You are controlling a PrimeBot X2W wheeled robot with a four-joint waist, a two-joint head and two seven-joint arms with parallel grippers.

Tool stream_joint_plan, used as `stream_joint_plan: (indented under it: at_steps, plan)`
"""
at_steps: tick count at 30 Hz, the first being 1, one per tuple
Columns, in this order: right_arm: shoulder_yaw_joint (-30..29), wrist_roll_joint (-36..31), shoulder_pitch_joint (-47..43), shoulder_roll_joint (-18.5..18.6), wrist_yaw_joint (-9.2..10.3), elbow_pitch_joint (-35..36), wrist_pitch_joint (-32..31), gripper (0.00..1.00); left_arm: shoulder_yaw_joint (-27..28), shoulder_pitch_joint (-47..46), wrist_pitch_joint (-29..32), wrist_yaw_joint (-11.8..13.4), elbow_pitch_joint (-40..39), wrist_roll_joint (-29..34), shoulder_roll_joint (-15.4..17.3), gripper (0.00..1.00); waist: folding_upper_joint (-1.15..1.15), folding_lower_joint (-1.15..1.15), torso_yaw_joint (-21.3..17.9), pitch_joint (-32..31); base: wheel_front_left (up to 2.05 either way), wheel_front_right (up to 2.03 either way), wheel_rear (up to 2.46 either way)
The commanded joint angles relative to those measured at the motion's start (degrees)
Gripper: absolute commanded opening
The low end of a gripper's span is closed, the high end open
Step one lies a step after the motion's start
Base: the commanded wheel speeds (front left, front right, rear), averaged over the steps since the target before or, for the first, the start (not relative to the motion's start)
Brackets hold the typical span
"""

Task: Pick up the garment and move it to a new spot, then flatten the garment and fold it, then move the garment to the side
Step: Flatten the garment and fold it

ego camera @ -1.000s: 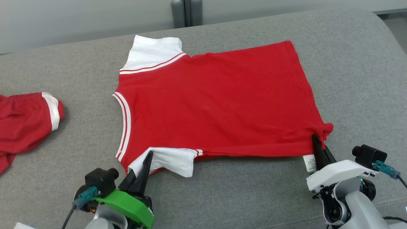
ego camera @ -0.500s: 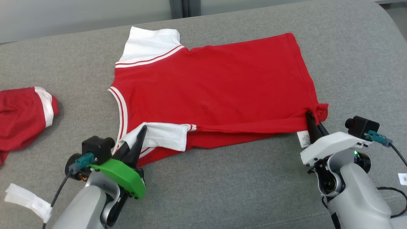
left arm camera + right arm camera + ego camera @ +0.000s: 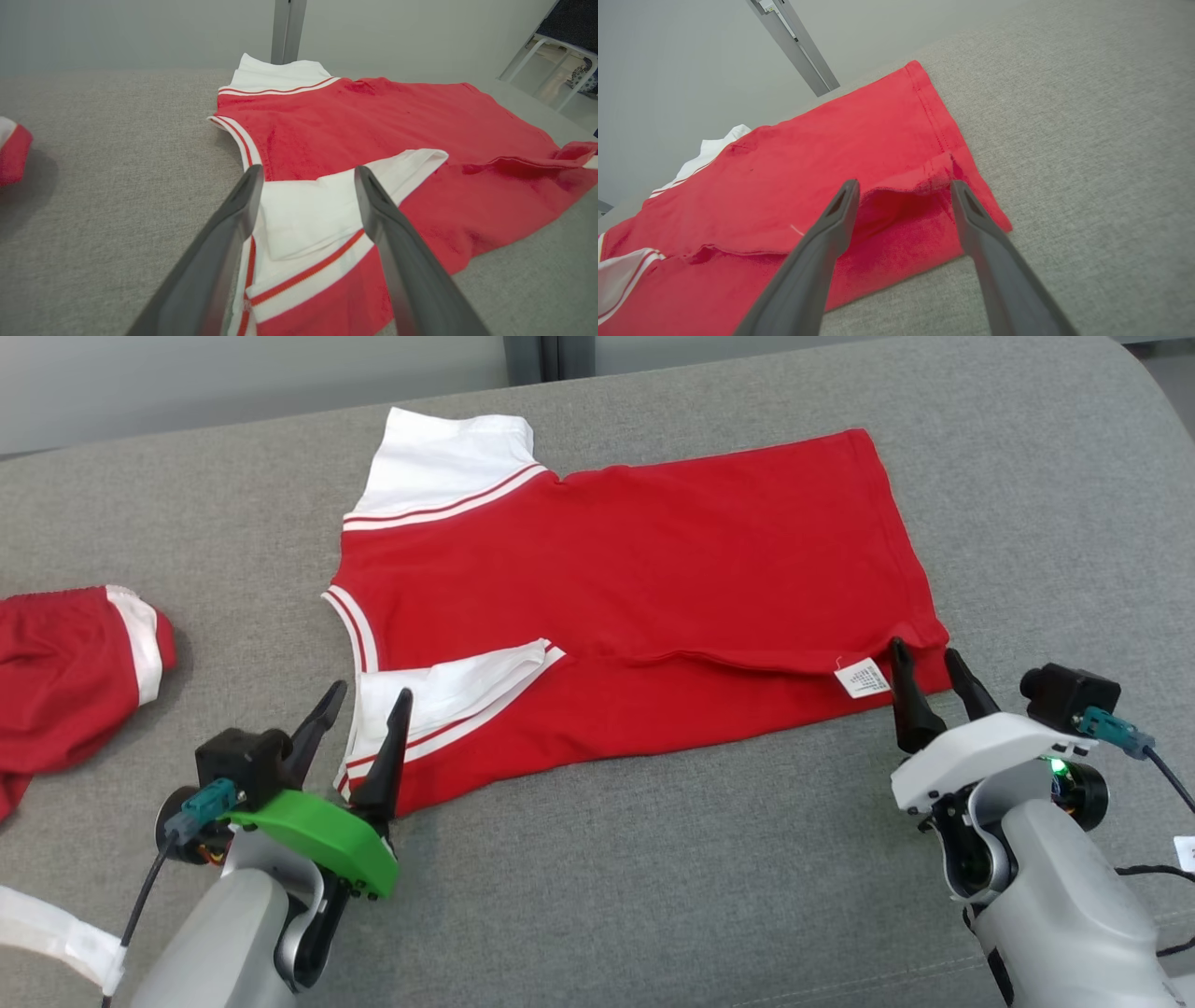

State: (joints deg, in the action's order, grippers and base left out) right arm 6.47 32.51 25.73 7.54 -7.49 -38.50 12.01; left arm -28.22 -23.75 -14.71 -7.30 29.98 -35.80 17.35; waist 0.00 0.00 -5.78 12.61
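On the grey counter [image 3: 653, 896] the shirt [image 3: 653, 569] lies flat, near edge folded over, and the left jaws by the sleeve [image 3: 448, 686] and right jaws by the hem [image 3: 898, 523], clamped on it a second ago, now gape empty, so the first fold seems laid.

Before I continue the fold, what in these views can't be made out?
Care label, head view: print too small to read.
Second red garment, head view: cut off by the left edge; type unclear.
Red shirt, all views: layers under the folded-over near edge hidden by the fold itself.
White strip, head view: cut off at the lower left corner; unidentifiable.
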Motion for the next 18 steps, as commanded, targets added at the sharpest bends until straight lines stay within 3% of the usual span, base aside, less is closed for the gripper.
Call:
stream_joint_plan:
  at_steps: [1,10,18]
  plan:
    - [0.4,-0.03,-1.31,0.8,0.0,-0.06,0.74,1.0,0.6,1.63,-0.32,0.3,-0.06,0.25,0.01,1.0,0.0,0.0,0.32,-0.8,0.0,0.0,0.0]
    - [1.87,-5.63,-4.42,6.45,0.0,-0.25,2.72,1.0,4.99,9.89,-0.47,3.21,-5.34,4.72,-0.71,1.0,0.0,0.0,1.33,-1.99,0.0,0.0,0.0]
    - [2.54,-10.91,-2.62,7.33,0.0,-2.19,3.02,1.0,6.36,13.14,-0.48,3.11,-4.9,7.17,-1.35,1.0,0.0,0.0,1.57,-1.99,0.0,0.0,0.0]
